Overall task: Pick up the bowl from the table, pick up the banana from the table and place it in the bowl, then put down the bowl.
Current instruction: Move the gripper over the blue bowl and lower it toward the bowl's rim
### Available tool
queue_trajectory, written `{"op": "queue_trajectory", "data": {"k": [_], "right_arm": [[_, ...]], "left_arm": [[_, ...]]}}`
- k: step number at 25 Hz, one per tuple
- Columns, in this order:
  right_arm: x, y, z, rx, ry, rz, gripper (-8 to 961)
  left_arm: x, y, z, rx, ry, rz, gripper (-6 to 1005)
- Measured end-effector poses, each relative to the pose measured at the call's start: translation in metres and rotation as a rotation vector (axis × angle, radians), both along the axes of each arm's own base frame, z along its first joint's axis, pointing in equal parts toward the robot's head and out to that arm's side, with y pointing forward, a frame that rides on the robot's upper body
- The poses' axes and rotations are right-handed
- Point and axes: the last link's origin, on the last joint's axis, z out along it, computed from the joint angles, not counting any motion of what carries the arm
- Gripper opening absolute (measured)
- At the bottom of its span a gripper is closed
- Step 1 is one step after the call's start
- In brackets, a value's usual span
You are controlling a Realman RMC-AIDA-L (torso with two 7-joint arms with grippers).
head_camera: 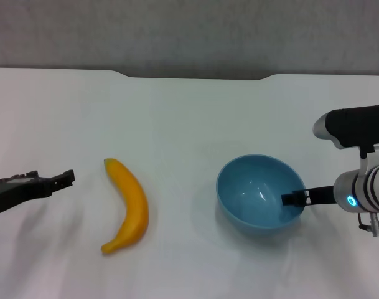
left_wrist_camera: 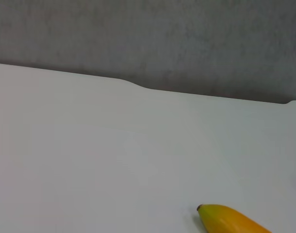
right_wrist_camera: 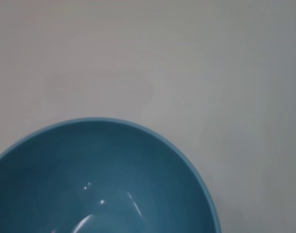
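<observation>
The left hand (head_camera: 66, 177) sits low at the left edge of the head view, its dark fingers pointing toward the banana (head_camera: 128, 206) and well short of it. Those fingers are parted. It holds nothing.

The banana lies flat on the white surface (head_camera: 189, 118), left of centre, curved so that its bulge faces the bowl. One end points toward the far edge, the other toward the near edge. In the left wrist view only 1 tip of the banana (left_wrist_camera: 231, 219) shows, resting on the surface (left_wrist_camera: 113, 145).

Right of centre stands the light-blue bowl (head_camera: 254, 187), upright on the surface and apart from the banana. The right hand (head_camera: 294, 199) reaches in from the right, its dark finger over the bowl's right rim and inside the hollow. Whether it grips the rim cannot be told. The right wrist view looks down into the bowl (right_wrist_camera: 104, 179), which is empty.
</observation>
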Motion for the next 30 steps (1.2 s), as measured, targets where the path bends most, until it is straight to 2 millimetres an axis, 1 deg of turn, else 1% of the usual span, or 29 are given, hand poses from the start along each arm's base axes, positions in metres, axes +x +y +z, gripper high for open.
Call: {"op": "queue_trajectory", "data": {"k": [1,3,6,13,20,25,30], "right_arm": [[-0.001,0.001,-0.001,0.004,0.002,0.005,842],[-0.002,0.001,-0.002,0.017,0.005,0.024,753],[0.004,0.0,-0.002,0.031,-0.014,0.047,619],[0.016,-0.004,-0.001,0.06,-0.015,0.047,403],[0.021,-0.004,0.002,0.136,0.028,0.078,194],[0.025,-0.007,0.002,0.161,0.039,0.098,120],[0.024,-0.007,0.001,0.156,0.034,0.106,86]], "left_arm": [[0.0,0.0,0.0,0.0,0.0,0.001,909],[0.0,0.0,0.0,0.0,0.0,0.001,909],[0.0,0.0,-0.001,-0.004,-0.003,-0.001,909],[0.001,-0.001,-0.001,-0.004,-0.017,0.001,909],[0.0,-0.002,-0.001,-0.004,-0.014,-0.006,909],[-0.002,-0.003,-0.002,-0.003,-0.019,0.001,909],[-0.002,-0.003,-0.002,-0.003,-0.021,0.001,910]]}}
